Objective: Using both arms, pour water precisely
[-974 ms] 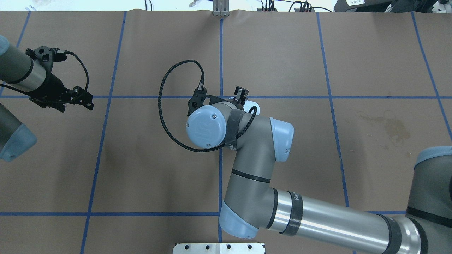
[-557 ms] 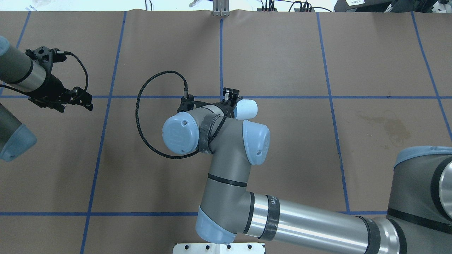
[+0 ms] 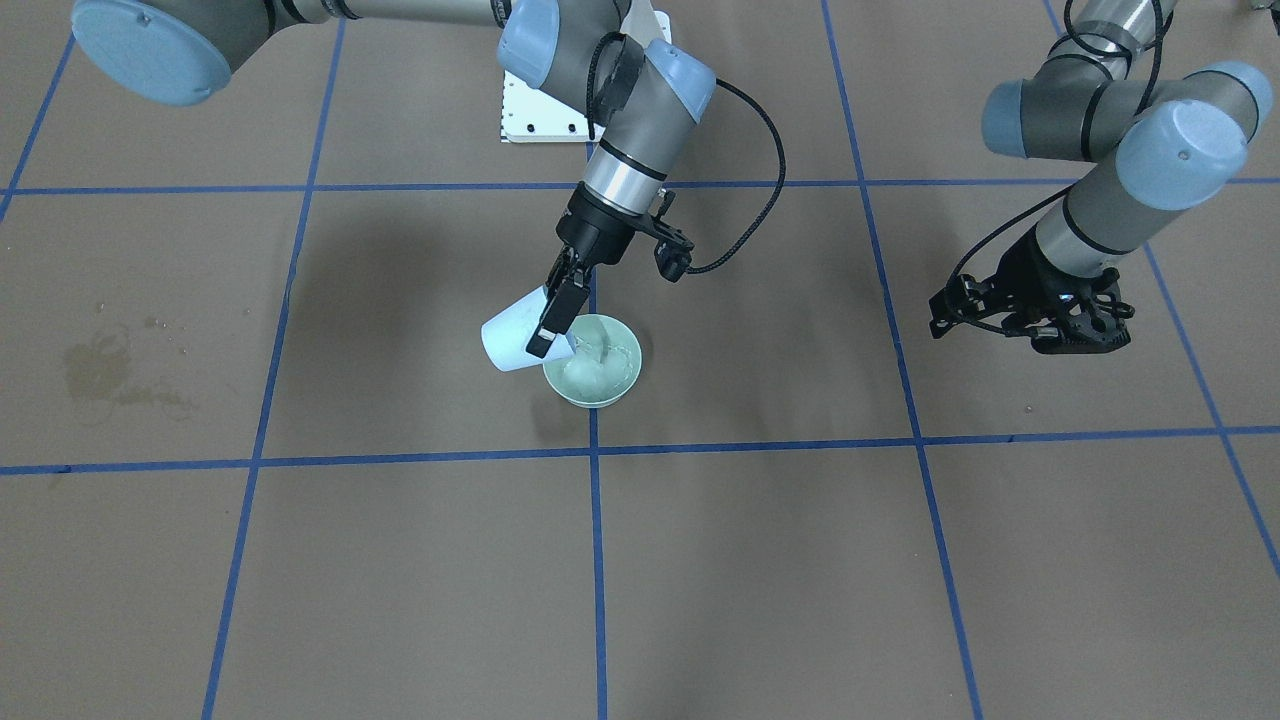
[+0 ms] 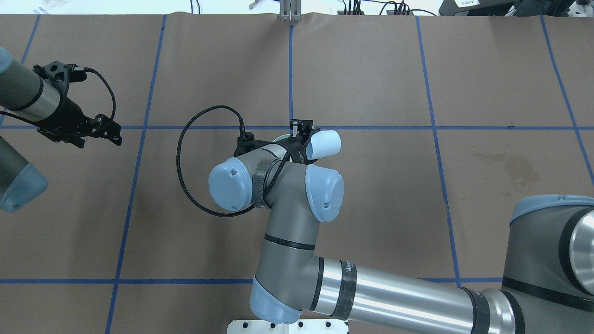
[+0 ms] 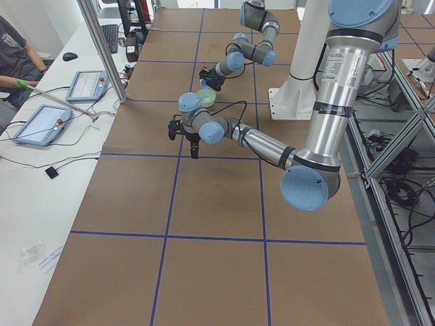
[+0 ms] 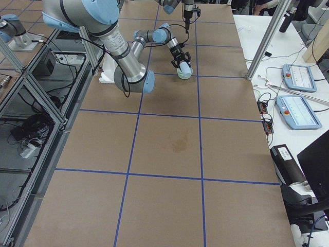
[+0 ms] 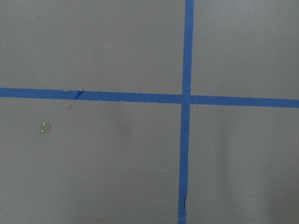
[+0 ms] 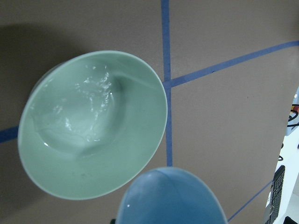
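1. Nearest the right wrist camera: pale blue cup (image 8: 168, 198), tipped steeply with its mouth down toward the bowl. Pinched by its wall in the right end effector (image 3: 546, 335), clamped firmly on it.
2. Just past the cup's lip: green bowl (image 8: 145, 135), resting on the table (image 3: 780, 560) and holding the water (image 8: 88, 93). Shows as whitish glints and ripples across the bottom, below and slightly ahead of that end effector. No water discernible inside the cup.
3. Reads as the pouring step, probably near its finish given the tilt. Calls next for a slow roll back to upright, keeping the lip over the bowl to land any last drops inside, then lifting clear without nudging the rim.
4. Farthest off: left end effector (image 3: 1030, 310), hovering above bare table, well apart from bowl and cup, apparently carrying nothing. Spread wide.
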Robot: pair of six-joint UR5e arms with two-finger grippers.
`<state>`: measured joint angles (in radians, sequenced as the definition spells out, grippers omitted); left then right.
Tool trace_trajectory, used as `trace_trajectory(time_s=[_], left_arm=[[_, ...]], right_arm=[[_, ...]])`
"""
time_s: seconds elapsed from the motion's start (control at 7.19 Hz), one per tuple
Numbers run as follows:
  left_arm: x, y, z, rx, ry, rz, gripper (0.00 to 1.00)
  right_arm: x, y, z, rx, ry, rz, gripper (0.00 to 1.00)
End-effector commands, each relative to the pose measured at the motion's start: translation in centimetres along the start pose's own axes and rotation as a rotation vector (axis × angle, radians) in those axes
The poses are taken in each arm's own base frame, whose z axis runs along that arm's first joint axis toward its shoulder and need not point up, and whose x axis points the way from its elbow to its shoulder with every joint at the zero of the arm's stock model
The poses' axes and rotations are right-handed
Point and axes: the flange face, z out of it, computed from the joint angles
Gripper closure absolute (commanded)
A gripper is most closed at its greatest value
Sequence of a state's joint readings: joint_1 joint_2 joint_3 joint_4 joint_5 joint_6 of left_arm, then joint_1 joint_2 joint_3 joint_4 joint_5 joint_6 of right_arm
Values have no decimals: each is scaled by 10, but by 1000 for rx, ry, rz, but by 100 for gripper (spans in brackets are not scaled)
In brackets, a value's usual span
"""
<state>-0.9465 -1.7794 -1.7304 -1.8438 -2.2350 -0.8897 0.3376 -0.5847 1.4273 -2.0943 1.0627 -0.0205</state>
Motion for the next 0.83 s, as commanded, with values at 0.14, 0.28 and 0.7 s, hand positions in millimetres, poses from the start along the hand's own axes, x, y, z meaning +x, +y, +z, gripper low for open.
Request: trace_trajectory(time_s=[0.14,0.28,0.7], left_arm=[[-1,0,0,0,-1,-3,0],[-7,4,2,-6,-6,-8,0],[-9,5,1,-5,-6,-9,0]], right_arm=[[7,4,-10,-103,28,-63,64],[7,3,-6,-129,47,-80,64],[5,-5,-7,-179,52,-115,64]])
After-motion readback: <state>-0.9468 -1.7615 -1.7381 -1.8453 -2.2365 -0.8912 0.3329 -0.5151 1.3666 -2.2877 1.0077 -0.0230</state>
